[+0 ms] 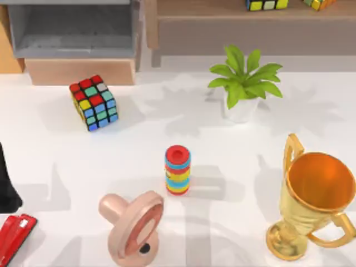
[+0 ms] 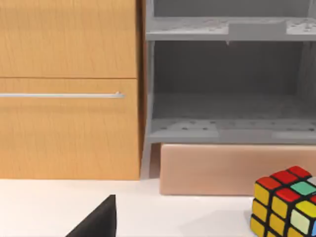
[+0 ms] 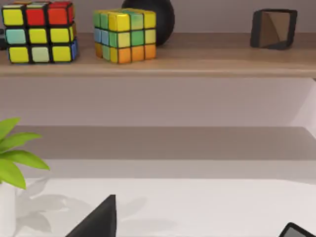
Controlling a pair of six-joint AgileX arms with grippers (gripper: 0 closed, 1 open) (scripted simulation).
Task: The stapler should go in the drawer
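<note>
The red stapler (image 1: 15, 236) lies flat on the white table at the front left corner, partly cut off by the top view's edge. The drawer (image 1: 80, 71) is shut at the back left, beside open grey compartments above a light tan panel (image 2: 232, 169). My left arm (image 1: 6, 186) is a dark shape at the left edge, just behind the stapler and apart from it. A dark part of my left gripper (image 2: 98, 222) points toward the drawer. A dark part of my right gripper (image 3: 98, 221) faces the shelf at the back right.
A colour cube (image 1: 93, 102) sits in front of the open grey compartments. A striped ring stack (image 1: 177, 170) and a pink fan (image 1: 133, 225) occupy the middle front. A potted plant (image 1: 243, 83) and a gold trophy (image 1: 311, 200) stand on the right. The shelf (image 3: 163, 66) holds cubes.
</note>
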